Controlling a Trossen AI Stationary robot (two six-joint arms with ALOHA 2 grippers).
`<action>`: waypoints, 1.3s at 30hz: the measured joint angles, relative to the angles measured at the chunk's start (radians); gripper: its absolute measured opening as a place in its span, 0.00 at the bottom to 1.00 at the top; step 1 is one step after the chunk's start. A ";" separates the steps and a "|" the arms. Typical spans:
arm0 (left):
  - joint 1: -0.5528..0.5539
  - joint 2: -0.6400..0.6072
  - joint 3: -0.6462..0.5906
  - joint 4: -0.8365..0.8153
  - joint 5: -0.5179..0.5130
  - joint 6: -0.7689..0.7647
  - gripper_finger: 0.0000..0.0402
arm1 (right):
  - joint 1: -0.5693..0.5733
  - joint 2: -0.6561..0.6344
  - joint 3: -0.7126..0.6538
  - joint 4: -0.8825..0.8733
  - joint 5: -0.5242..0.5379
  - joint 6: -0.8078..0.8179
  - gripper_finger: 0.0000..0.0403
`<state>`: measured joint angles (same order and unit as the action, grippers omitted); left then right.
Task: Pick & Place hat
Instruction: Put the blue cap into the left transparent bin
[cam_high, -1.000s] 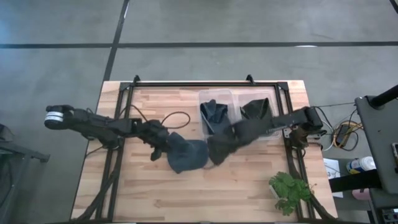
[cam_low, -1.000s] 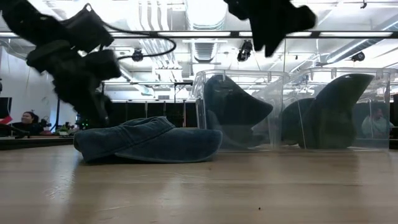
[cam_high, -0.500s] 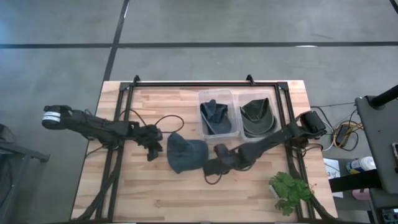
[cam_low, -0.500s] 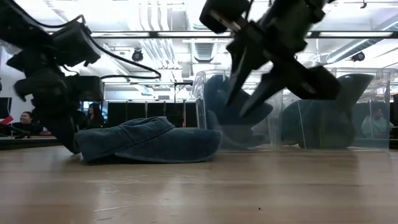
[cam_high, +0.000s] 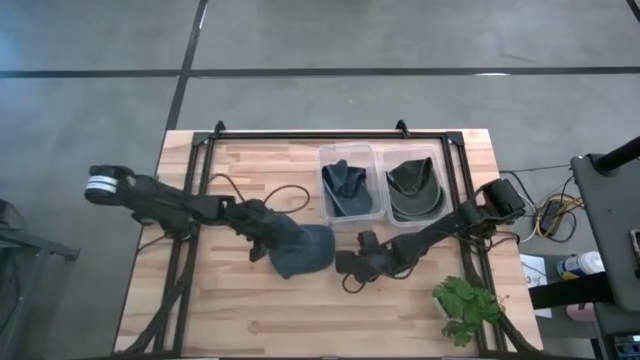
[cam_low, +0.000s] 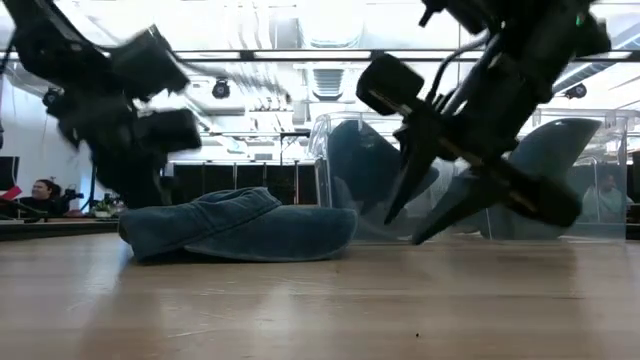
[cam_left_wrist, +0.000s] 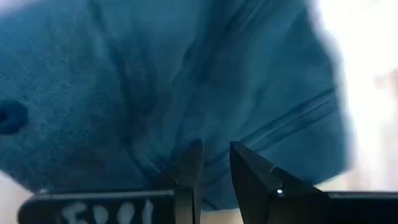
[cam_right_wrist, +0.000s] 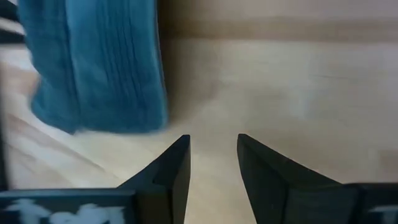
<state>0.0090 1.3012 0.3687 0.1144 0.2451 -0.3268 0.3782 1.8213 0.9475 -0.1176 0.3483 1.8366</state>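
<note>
step: we judge approach to pick | blue hat (cam_high: 300, 250) flat on table (cam_high: 240, 310), beside bins | left gripper (cam_high: 262, 238) at crown, fingers narrowly apart, empty | right gripper (cam_high: 350, 272) parted, empty, just beside brim | next: close on fabric.

blue hat (cam_high: 300, 250), flat on table

- Hats: three, being one blue hat (cam_high: 300, 250) on the table (cam_high: 230, 310) and one in each bin
- Clear bins (cam_high: 350, 185): two
- Potted plant (cam_high: 465, 308): one
- Robot arms: two
</note>
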 joint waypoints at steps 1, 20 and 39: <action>0.000 0.035 0.000 0.009 0.000 0.014 0.18 | -0.005 0.000 -0.023 0.051 0.021 0.002 0.31; -0.002 0.292 0.149 0.073 0.081 0.132 0.18 | -0.053 0.049 -0.119 0.508 0.097 -0.267 0.36; 0.000 0.067 0.303 -0.231 0.062 0.110 0.18 | -0.070 -0.132 -0.045 0.457 -0.278 -0.767 0.04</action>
<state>0.0090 1.3687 0.6718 -0.1161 0.3069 -0.2168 0.3078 1.6889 0.9025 0.3398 0.0701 1.0701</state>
